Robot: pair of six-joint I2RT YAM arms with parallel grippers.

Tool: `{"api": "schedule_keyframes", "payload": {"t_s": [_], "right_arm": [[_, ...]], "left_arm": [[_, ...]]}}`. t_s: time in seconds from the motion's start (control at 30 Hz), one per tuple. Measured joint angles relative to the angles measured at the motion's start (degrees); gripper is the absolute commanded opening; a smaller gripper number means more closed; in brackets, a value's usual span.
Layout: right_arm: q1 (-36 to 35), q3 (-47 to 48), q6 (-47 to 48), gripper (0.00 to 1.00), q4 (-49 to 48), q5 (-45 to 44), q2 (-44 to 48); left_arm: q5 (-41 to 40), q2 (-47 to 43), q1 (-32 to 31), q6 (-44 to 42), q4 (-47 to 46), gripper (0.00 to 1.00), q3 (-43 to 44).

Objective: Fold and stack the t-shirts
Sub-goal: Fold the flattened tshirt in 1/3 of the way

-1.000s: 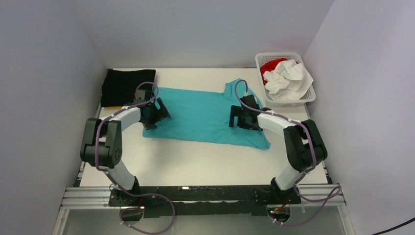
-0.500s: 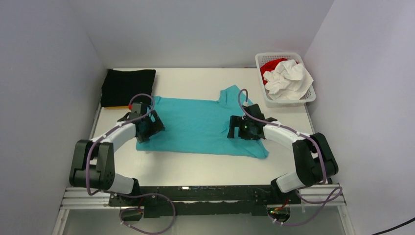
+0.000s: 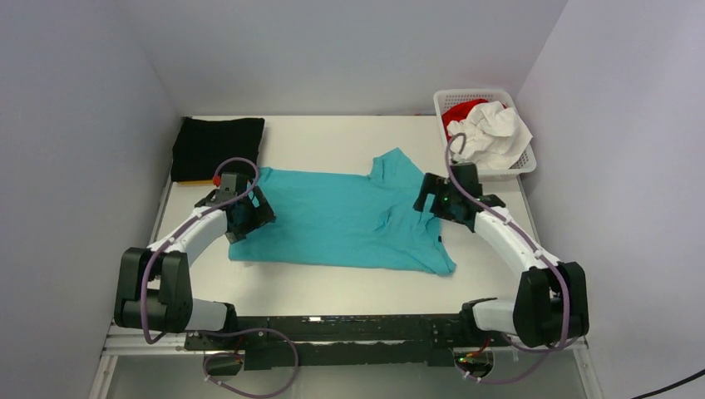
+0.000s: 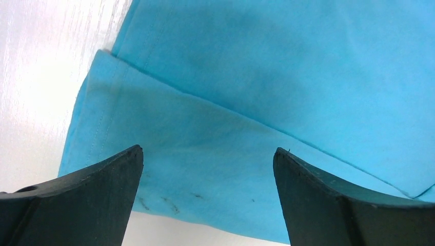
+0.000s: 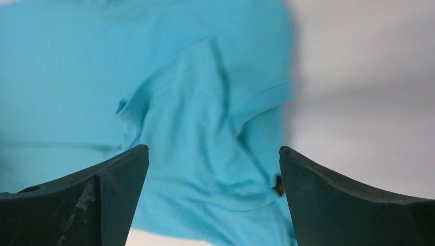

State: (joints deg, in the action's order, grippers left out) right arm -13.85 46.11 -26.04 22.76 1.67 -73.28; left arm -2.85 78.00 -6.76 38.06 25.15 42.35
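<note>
A turquoise t-shirt [image 3: 341, 220] lies spread on the white table, its sleeve sticking up at the back right. It fills the left wrist view [image 4: 267, 87] and the right wrist view [image 5: 195, 128], where a dark neck label [image 5: 278, 185] shows. My left gripper [image 3: 251, 214] is open and empty over the shirt's left edge. My right gripper [image 3: 432, 198] is open and empty above the shirt's right side. A folded black t-shirt [image 3: 218, 146] lies at the back left. A white t-shirt [image 3: 492, 135] and a red one [image 3: 460, 111] are crumpled in the basket.
A white plastic lattice basket [image 3: 525, 163] stands at the back right corner. A yellow-orange strip [image 3: 189, 181] shows under the black shirt's front edge. Grey walls close in the table on three sides.
Both grippers stayed open as the turquoise shirt moved toward me. The right arm lifted and swung to the right; the left arm drew back slightly left.
</note>
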Motion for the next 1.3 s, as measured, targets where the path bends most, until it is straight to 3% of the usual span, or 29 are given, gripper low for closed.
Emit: {"api": "schedule_keyframes", "payload": {"t_s": [0.13,0.23,0.93,1.1,1.3], "right_arm": [[8.2,-0.5,-0.8,1.00,-2.1,0.4,0.0],[10.1,-0.9,-1.2,1.00,-3.7,2.2,-1.9],[10.4,-1.5,-3.8,1.00,-16.2,12.7,-16.6],[10.3,-1.5,-4.7,1.00,-17.0,11.3,-16.9],[10.3,0.7,-5.0,1.00,-14.0,1.7,-17.7]], "left_arm": [[0.0,0.2,0.0,-0.2,-0.2,0.99,1.2],[0.0,0.3,0.0,-0.4,-0.2,0.99,1.2],[0.0,1.5,0.0,-1.0,-0.3,0.99,1.2],[-0.1,1.7,0.0,-1.0,-0.2,1.00,1.2],[-0.4,1.8,0.0,-1.0,-0.2,0.99,1.2]]}}
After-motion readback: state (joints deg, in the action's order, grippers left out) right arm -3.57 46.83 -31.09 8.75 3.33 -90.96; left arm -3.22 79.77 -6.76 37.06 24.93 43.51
